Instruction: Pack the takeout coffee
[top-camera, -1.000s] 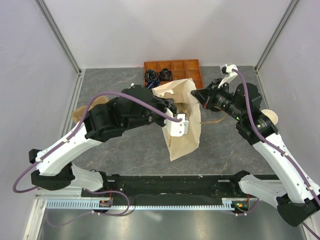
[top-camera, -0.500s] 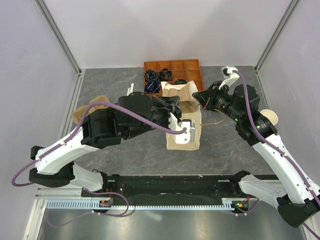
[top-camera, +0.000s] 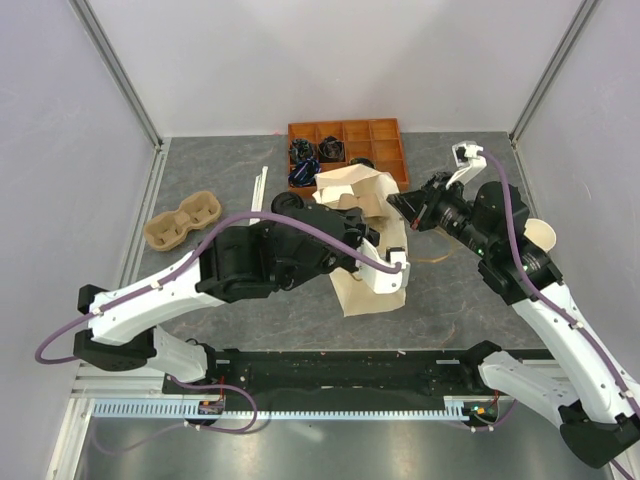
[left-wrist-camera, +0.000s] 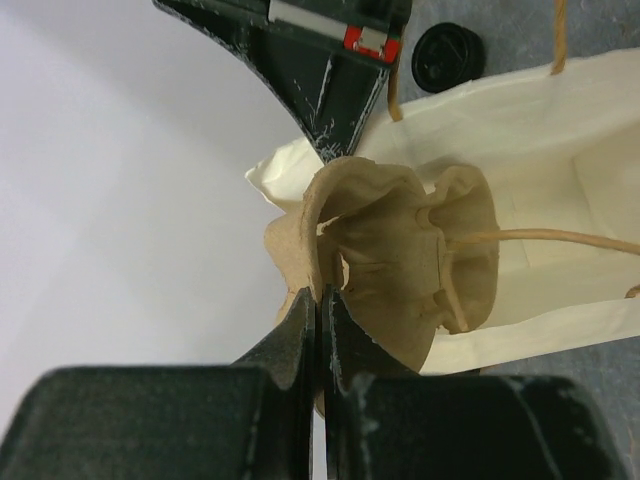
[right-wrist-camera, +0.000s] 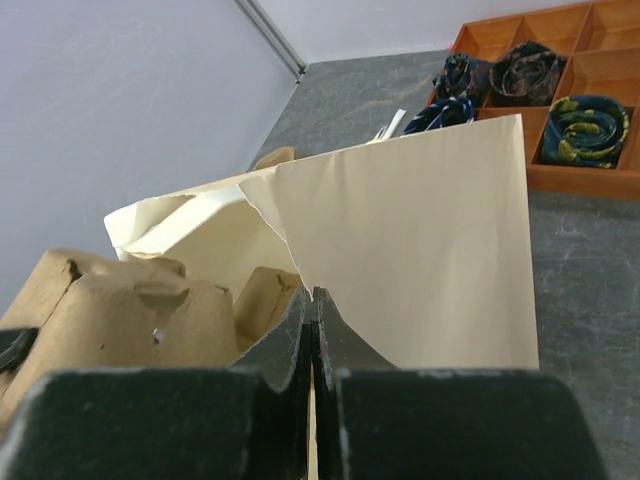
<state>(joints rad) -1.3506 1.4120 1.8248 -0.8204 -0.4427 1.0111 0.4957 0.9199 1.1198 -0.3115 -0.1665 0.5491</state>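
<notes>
Black-lidded coffee cup (left-wrist-camera: 447, 57) stands on the table (top-camera: 220, 160) just beyond the paper bag (top-camera: 365, 190), outside it; only its lid shows. My left arm (top-camera: 250, 265) stretches across the middle, with my left gripper (left-wrist-camera: 320, 295) pinched shut on the rim of a brown pulp carrier (left-wrist-camera: 400, 270) at the bag's mouth. My right arm (top-camera: 520, 270) leans in from the right, and my right gripper (right-wrist-camera: 313, 300) is clamped on the bag's upper edge.

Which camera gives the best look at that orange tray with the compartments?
The top external view: the orange tray shows nearly whole, only part of its near edge behind the paper bag. The right wrist view catches one corner with rolled ties; the left wrist view shows none.
</notes>
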